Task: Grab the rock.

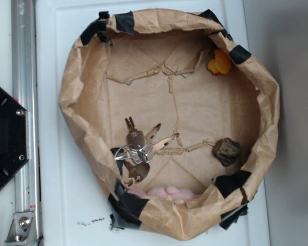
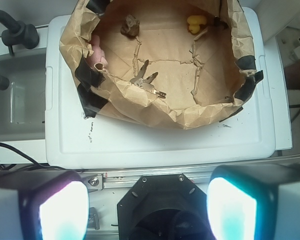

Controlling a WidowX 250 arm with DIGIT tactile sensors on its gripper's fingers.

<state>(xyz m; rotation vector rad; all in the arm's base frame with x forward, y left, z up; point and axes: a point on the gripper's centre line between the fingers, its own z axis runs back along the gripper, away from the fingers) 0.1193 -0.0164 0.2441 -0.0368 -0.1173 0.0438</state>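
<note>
The rock is a small dark brown-grey lumpy stone lying on the paper floor at the right side of the brown paper basin. The wrist view shows the rock at the far left of the basin. My gripper hangs high above the robot's black base, well short of the basin, open wide with nothing between its glowing pads. The exterior view does not show the gripper.
A bunch of metal keys lies left of the rock. A yellow rubber duck sits by the far rim, a pink soft lump by the near rim. The basin stands on a white lid. Black base at left.
</note>
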